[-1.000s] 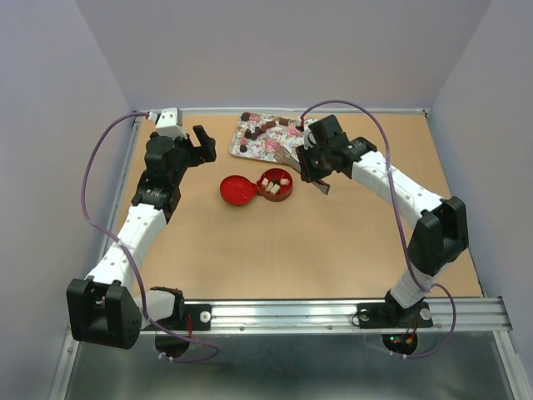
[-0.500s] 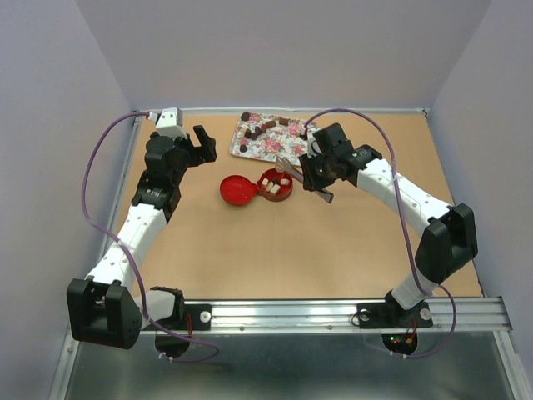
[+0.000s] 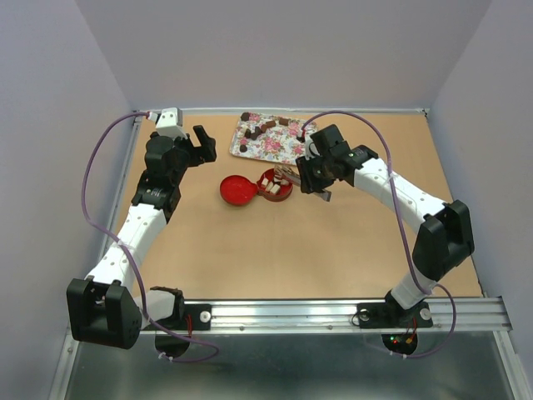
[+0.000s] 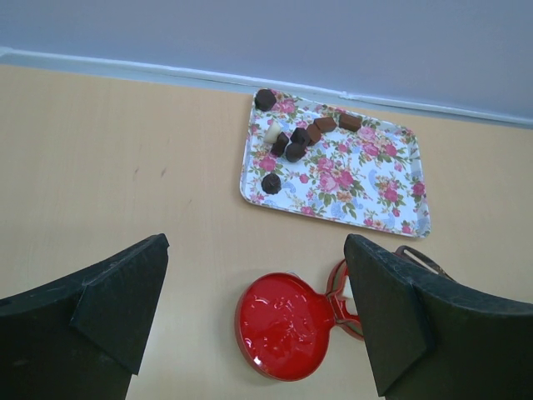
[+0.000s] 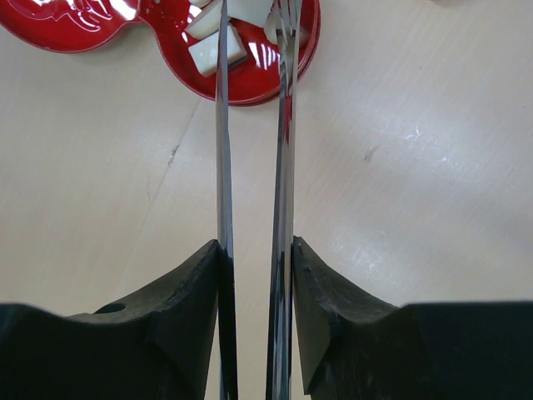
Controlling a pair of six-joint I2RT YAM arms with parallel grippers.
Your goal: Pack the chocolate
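Several chocolate pieces (image 3: 268, 127), dark brown, reddish-brown and one cream, lie on the flowered tray (image 3: 283, 148); they also show in the left wrist view (image 4: 291, 142). A round red tin (image 3: 275, 185) holds a few cream and brown pieces (image 5: 215, 52); its open lid (image 3: 236, 190) lies to its left. My right gripper (image 3: 310, 177) is shut on the metal tongs (image 5: 283, 150), whose tips reach over the tin. My left gripper (image 3: 200, 143) is open and empty, above the table left of the tray.
The tin's lid (image 4: 285, 325) shows between the left gripper's fingers in its wrist view. Grey walls enclose the table on three sides. A metal rail (image 3: 333, 312) runs along the near edge.
My right gripper has moved slightly lower with the tongs, bringing their tips over the tin. The left arm has not moved.
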